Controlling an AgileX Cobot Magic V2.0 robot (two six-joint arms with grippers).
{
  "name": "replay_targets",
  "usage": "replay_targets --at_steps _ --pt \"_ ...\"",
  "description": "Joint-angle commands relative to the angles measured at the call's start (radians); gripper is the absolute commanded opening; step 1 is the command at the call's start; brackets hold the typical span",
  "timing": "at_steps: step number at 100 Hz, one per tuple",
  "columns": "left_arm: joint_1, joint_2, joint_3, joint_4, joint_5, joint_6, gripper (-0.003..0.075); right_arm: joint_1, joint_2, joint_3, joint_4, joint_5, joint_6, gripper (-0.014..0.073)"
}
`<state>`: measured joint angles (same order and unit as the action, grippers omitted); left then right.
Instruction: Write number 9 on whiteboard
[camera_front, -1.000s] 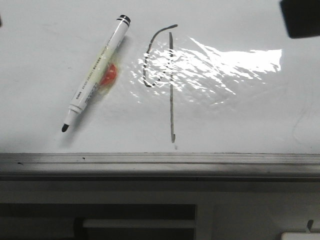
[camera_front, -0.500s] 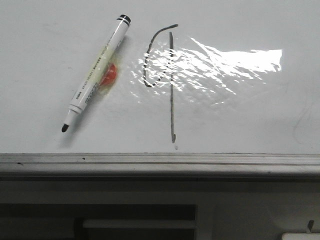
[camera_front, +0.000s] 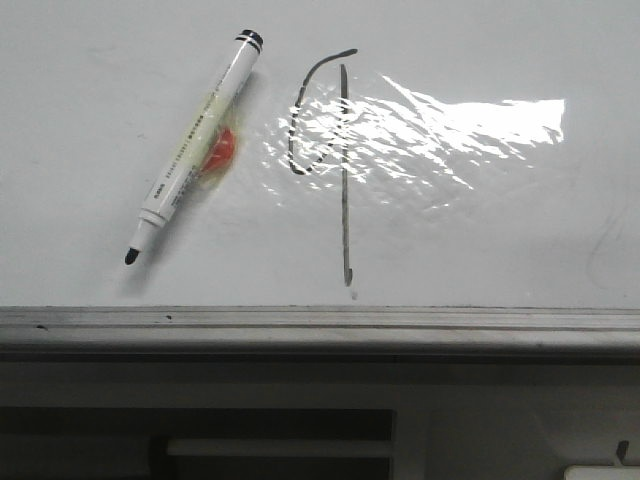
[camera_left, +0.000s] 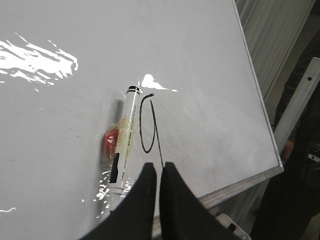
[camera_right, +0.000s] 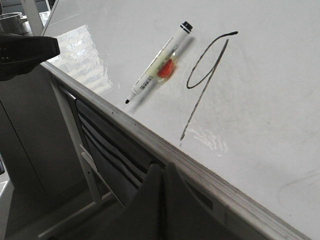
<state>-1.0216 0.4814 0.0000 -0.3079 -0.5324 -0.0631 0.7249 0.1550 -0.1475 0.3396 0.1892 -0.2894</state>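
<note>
Whiteboard (camera_front: 480, 240): glossy white, flat, bright rippled glare patch right of centre; grey metal ledge (camera_front: 320, 328) along its near edge. Number 9 (camera_front: 343, 170): thin dark line, narrow open loop joined to a long straight stem, drawn near the board's middle, stem foot stopping just short of the near edge. Marker pen (camera_front: 192, 152): white barrel, black tip uncapped, lying diagonally on the board just left of the figure, tip toward the near edge, over a red-orange blob (camera_front: 221, 150). Left gripper (camera_left: 156, 172): fingers nearly together, only a narrow gap, holding nothing, above the board near the near edge. Right gripper (camera_right: 163, 172): fingers pressed together, empty, off the board beyond the ledge.
</note>
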Motion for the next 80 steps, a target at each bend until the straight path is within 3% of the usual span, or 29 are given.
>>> replay_targets --at_steps 1,18,35,59,80 --pt "0.008 -0.004 0.018 0.008 -0.038 0.012 -0.0020 0.003 0.008 -0.024 -0.006 -0.066 -0.012 -0.0062" --pt "0.150 -0.055 0.018 0.025 0.001 0.151 -0.0020 0.003 0.008 -0.024 -0.006 -0.066 -0.012 -0.0062" --pt "0.384 -0.151 0.019 0.183 0.049 0.206 -0.0020 0.003 0.008 -0.024 -0.006 -0.066 -0.012 -0.0062" --pt "0.646 -0.369 0.019 0.229 0.413 0.204 -0.0020 0.003 0.008 -0.024 -0.006 -0.066 -0.012 -0.0062" --pt "0.856 -0.513 0.019 0.198 0.583 0.185 -0.0020 0.003 0.008 -0.024 -0.006 -0.065 -0.012 -0.0062"
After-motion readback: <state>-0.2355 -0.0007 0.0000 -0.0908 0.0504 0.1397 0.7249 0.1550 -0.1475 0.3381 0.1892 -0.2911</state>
